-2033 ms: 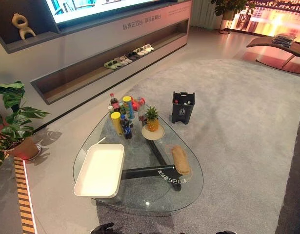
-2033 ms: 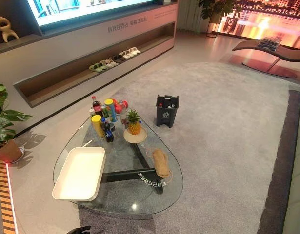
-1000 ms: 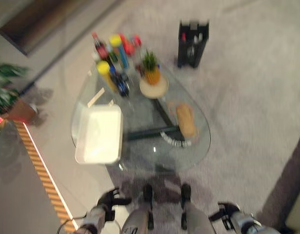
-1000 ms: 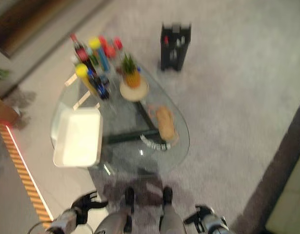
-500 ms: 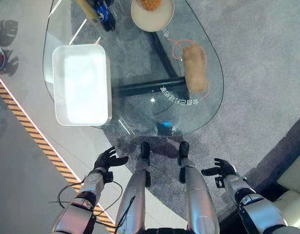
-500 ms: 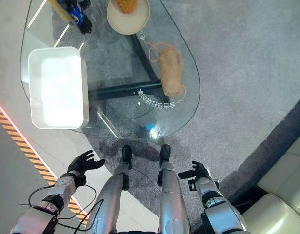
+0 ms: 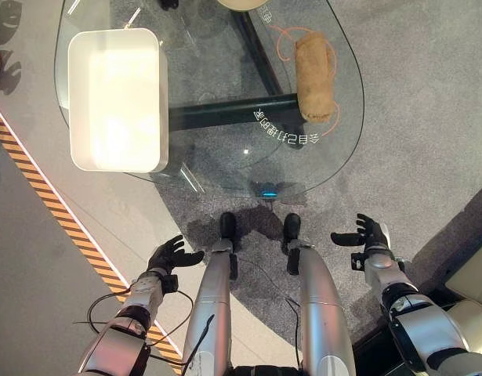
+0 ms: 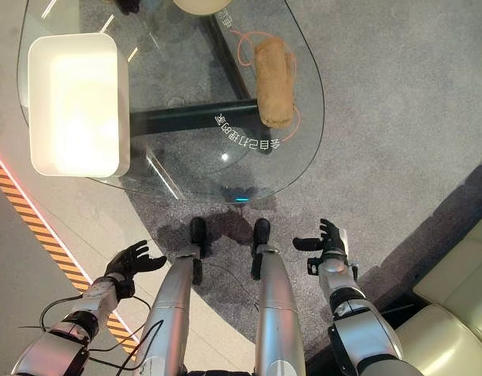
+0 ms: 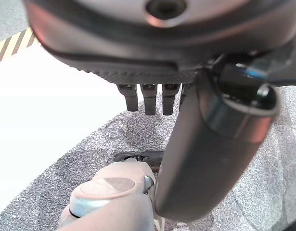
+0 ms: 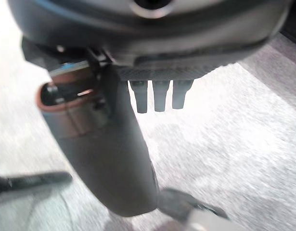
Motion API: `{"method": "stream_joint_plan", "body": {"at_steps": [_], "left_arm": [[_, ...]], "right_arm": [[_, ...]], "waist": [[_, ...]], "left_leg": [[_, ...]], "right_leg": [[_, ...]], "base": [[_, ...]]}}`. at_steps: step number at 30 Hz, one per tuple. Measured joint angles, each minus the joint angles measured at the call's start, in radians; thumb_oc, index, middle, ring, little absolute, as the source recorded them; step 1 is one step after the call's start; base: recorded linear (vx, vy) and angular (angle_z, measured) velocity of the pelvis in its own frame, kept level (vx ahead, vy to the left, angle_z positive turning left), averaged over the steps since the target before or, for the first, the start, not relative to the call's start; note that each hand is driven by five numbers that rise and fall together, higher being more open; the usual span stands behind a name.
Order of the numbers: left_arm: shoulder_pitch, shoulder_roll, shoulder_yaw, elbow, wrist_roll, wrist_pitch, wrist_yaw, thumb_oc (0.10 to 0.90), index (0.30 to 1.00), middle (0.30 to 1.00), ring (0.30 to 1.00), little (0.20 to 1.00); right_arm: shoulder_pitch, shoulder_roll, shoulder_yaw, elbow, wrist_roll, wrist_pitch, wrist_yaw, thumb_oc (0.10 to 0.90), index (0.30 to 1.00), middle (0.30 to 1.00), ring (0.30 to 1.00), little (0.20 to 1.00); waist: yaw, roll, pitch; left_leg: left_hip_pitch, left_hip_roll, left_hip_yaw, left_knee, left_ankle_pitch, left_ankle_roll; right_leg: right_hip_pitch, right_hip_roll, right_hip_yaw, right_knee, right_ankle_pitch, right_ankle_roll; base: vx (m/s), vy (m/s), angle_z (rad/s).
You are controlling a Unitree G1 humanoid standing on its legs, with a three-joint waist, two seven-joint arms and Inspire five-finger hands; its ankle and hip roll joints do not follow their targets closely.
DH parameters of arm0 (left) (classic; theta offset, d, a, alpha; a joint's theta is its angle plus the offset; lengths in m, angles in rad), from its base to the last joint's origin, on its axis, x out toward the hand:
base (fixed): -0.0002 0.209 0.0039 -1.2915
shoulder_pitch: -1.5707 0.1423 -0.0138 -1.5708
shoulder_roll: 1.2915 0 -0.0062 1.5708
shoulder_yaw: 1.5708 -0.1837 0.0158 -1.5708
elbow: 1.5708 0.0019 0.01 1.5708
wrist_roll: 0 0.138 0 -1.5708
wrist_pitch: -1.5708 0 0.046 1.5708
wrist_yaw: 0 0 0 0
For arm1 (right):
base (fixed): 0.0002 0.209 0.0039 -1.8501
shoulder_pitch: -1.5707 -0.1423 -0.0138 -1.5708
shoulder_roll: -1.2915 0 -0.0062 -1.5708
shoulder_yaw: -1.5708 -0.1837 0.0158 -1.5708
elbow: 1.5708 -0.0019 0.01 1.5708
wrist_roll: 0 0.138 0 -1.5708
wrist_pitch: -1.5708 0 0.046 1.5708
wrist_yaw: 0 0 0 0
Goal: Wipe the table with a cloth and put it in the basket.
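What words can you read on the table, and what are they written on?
Row of white characters on the glass table, beside the rolled cloth: upside down from here and too small to read.
White basket: no writing visible.
Rolled cloth: no writing visible.

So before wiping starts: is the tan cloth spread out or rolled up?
Rolled up: the tan cloth lies as a bundle on the glass table, untouched.
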Motion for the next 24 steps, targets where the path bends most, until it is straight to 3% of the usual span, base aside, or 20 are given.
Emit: {"method": "stream_joint_plan", "body": {"at_steps": [7,14,19,24], "left_arm": [[-0.001,0.0,-0.005,-0.019,-0.037,-0.013,0.003,0.8,0.9,0.9,0.9,0.9],[-0.001,-0.003,-0.045,-0.017,-0.066,-0.05,0.004,0.8,0.9,0.9,0.9,0.9],[0.0,-0.005,-0.046,-0.016,-0.07,-0.059,0.005,0.8,0.9,0.9,0.9,0.9],[-0.001,-0.008,-0.047,-0.019,-0.071,-0.061,0.008,0.8,0.9,0.9,0.9,0.9]], "right_arm": [[-0.049,-0.041,-0.035,-0.155,0.078,-0.031,-0.176,0.8,0.9,0.9,0.9,0.9],[-0.228,-0.058,-0.034,-0.281,0.11,-0.092,-0.362,0.8,0.9,0.9,0.9,0.9],[-0.324,-0.061,0.008,-0.361,0.109,-0.088,-0.41,0.8,0.9,0.9,0.9,0.9],[-0.394,-0.062,0.067,-0.399,0.097,-0.033,-0.433,0.8,0.9,0.9,0.9,0.9]], "waist": [[-0.001,-0.001,0.002],[0.005,0.0,0.002],[0.011,0.001,0.002],[0.036,0.003,0.002]], "left_leg": [[-0.02,0.001,-0.001,-0.002,0.012,-0.009],[-0.02,-0.002,0.001,-0.015,0.013,-0.01],[-0.017,-0.003,0.005,-0.038,0.023,-0.012],[-0.011,-0.007,0.006,-0.061,0.033,-0.012]], "right_leg": [[-0.019,0.007,-0.002,-0.006,0.012,-0.017],[-0.018,0.005,-0.002,-0.02,0.018,-0.022],[-0.019,0.004,-0.002,-0.039,0.027,-0.022],[-0.019,-0.002,-0.004,-0.048,0.032,-0.023]], "base": [[0.0,0.0,0.0],[-0.01,0.036,0.0],[-0.01,0.037,-0.01],[0.01,0.042,0.01]]}}
